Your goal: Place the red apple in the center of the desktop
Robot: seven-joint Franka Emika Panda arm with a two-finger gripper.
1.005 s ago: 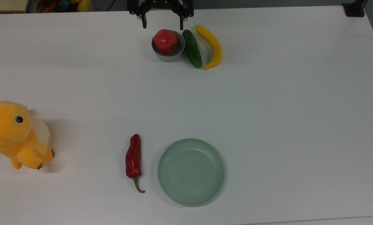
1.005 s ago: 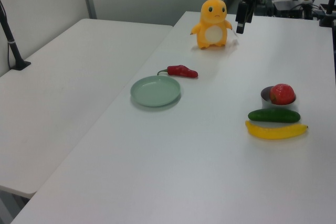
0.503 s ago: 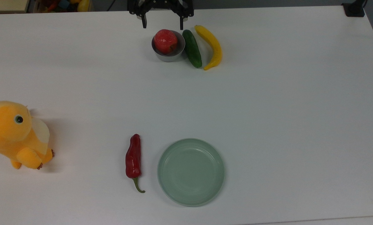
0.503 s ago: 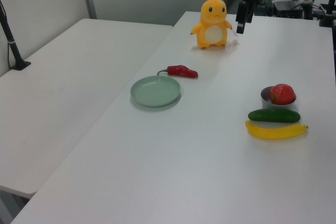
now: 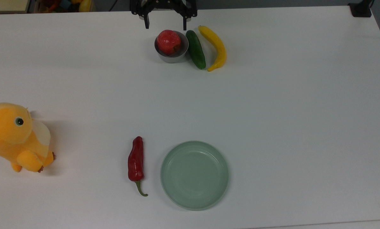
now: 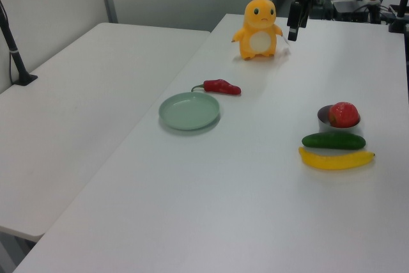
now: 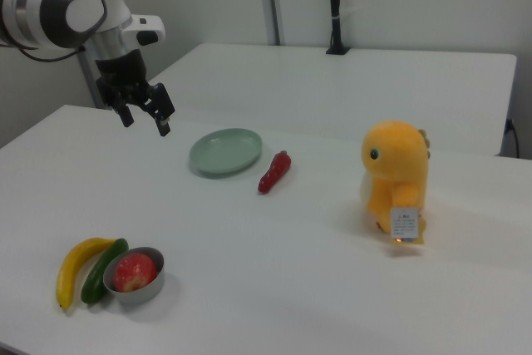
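I see my gripper [image 5: 164, 24] hanging above the desktop [image 5: 272, 111] with its two fingers spread wide and nothing between them. Just below it in the top view, the red apple [image 5: 168, 41] sits in a small round metal bowl [image 5: 171, 56], glossy with pale patches. Beside the bowl lie a smooth dark cucumber [image 5: 196, 53] and a curved yellow banana [image 5: 216, 47]; well away, the shallow pale green plate [image 5: 194, 175] holds nothing.

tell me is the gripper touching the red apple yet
Apart. In the right view the open gripper hangs well above the table, with clear space between it and the red apple in its metal bowl.
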